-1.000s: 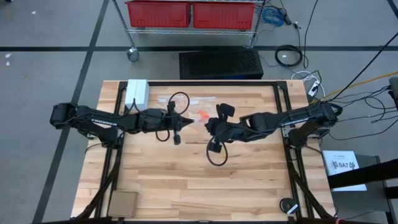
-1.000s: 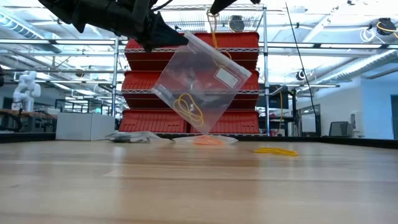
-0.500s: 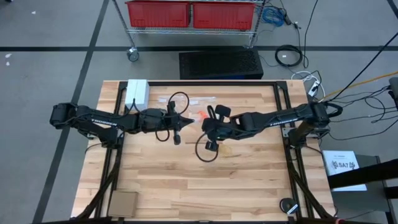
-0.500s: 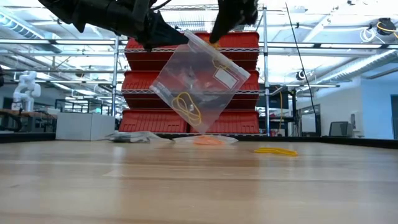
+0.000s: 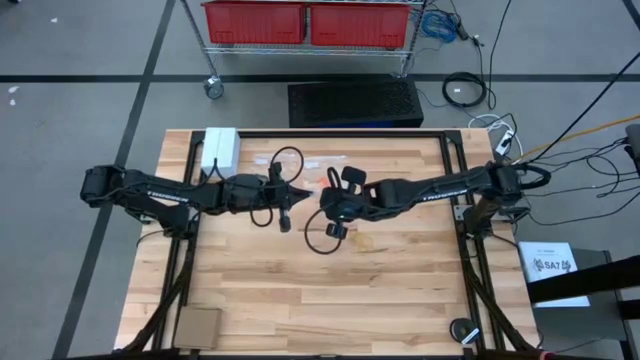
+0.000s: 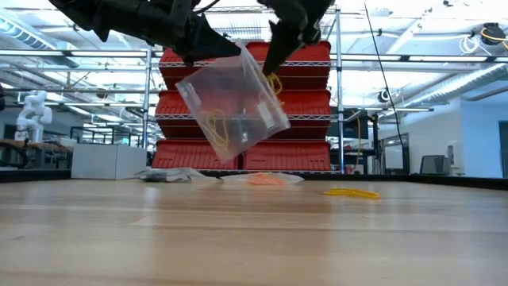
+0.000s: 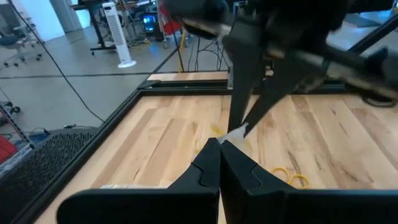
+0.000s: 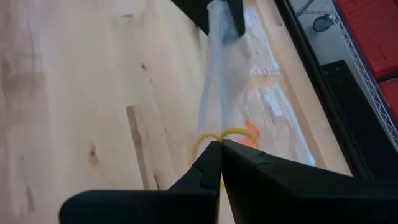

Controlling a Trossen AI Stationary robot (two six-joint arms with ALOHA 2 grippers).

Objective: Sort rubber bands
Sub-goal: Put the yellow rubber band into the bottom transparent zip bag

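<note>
My left gripper [image 6: 213, 49] is shut on a clear zip bag [image 6: 238, 107] that hangs in the air above the table's middle. A pale yellow rubber band [image 6: 218, 127] lies inside it. My right gripper [image 6: 272, 67] is shut on another yellow rubber band [image 8: 200, 144] right at the bag's upper edge. In the high view the two grippers [image 5: 303, 193] [image 5: 322, 199] almost meet tip to tip. One more yellow band [image 6: 352, 192] and an orange heap [image 6: 266, 180] lie on the table behind. My left gripper pinches the bag's top corner [image 7: 237, 130] between its two fingers, coming level from the table's left. The bag is lifted clear and hangs tilted below the fingers. My right gripper pinches the yellow band's loop [image 8: 213, 136] at its fingertips, slanting down from the table's right. The band hangs clear at the bag's top edge [image 6: 262, 63]; whether the fingers touch the bag I cannot tell.
Other clear bags [image 6: 171, 175] lie flat near the far edge. A white box [image 5: 220, 148] stands at the far left corner, a brown card [image 5: 197, 325] at the near left. Black cable loops [image 5: 322, 240] hang from the arms. Bare wood [image 5: 380, 290] stretches toward the near edge.
My right gripper has moved toward the table's left and down, bringing its yellow band from beside the bag to the bag's top edge. The bag has swung and turned under my still left gripper: it showed broad, and its lower part now hangs narrower, shifted toward my left arm.
</note>
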